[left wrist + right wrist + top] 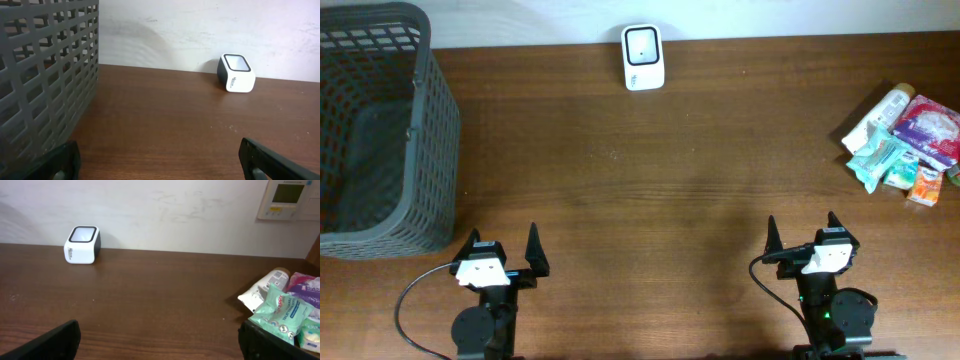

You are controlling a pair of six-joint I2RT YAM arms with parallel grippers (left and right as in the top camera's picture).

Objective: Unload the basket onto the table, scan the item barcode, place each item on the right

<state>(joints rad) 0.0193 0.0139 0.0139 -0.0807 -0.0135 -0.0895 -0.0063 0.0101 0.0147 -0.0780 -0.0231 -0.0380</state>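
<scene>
Heap of packaged items (905, 150), comprising a white tube, a purple-and-pink pouch, teal packets and an orange sachet, lies at the far right edge of the brown wooden tabletop (650, 200), well apart from both robot arms. The white box-shaped barcode scanner (643, 57), with a dark window on top, stands at the back centre of the tabletop, close to the white wall (200, 30). A dark grey plastic mesh basket (380, 130) occupies the back left corner. At the near edge, the left hand (503, 238) sits just in front of the basket and the right hand (801, 224) nearer the heap. Each has its two black fingers spread wide, gripping nothing, tips pointing toward the wall. From the right wrist, the heap shows at lower right and the scanner at upper left
</scene>
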